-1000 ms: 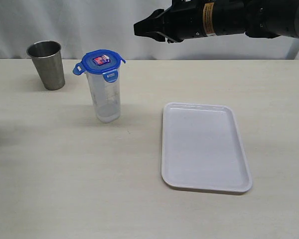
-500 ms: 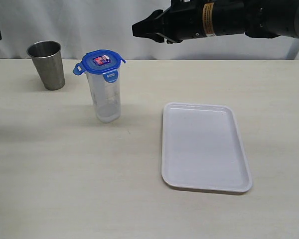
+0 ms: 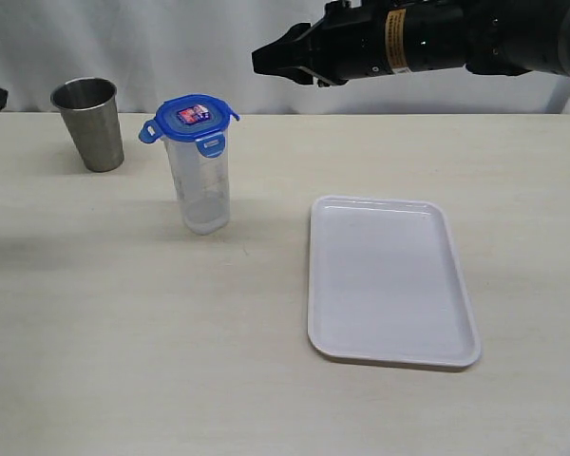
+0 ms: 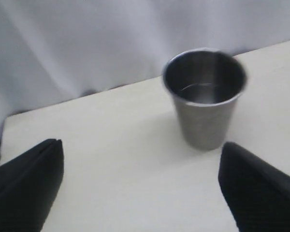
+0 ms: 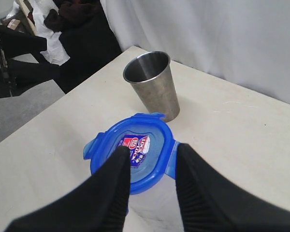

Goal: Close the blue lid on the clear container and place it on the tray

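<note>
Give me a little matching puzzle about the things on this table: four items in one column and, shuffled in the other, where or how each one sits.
Column one
1. steel cup
2. blue lid
3. tray
4. clear container

Column two
A. rests on top of the tall container
B. lies flat with nothing on it, right side of the exterior view
C. stands open-topped, farthest left in the exterior view
D. stands upright between the cup and the tray

Pairs: 1-C, 2-A, 3-B, 4-D
</note>
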{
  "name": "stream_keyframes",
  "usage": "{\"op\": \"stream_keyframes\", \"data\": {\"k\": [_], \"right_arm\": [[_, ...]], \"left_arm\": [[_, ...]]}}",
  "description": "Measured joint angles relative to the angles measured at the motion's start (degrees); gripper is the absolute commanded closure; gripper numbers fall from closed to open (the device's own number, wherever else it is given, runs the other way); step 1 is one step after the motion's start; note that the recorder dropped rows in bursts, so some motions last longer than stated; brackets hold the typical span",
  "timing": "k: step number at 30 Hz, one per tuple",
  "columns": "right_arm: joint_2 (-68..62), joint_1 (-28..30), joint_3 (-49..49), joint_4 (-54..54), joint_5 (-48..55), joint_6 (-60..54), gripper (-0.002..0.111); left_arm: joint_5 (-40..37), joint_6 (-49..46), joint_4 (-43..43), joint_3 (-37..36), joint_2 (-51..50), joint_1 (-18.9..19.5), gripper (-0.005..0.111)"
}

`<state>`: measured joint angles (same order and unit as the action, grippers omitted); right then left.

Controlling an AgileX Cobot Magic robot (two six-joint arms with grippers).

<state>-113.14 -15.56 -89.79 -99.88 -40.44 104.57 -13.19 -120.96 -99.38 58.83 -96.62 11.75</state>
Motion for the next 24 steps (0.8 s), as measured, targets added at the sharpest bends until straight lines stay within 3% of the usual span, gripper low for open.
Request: {"op": "stream_keyframes", "data": {"k": [4,11,16,20,24], "right_arm": [[0.0,0.0,0.0,0.0,-0.1,0.0,0.077],[-0.1,0.0,0.0,0.0,-0.9,0.0,0.077],[-0.2,0.0,0.0,0.0,-1.5,0.0,0.077],[-0.2,0.0,0.0,0.0,-1.5,0.0,0.077],[-0.2,0.0,0.0,0.0,-1.5,0.0,0.077]], "left_arm": [[3.4,0.0,0.0,0.2,-0.5,-0.2,0.019],[-5.3,0.0,0.0,0.2,-0.5,-0.5,0.019],[-7.1,13.0,0.2,0.1,-0.6,-0.5,0.019],[2.8,16.8,1.4,0.2,-1.1,-0.6,0.019],[23.2,14.8,6.9,0.2,-1.2,-2.4,0.019]]}}
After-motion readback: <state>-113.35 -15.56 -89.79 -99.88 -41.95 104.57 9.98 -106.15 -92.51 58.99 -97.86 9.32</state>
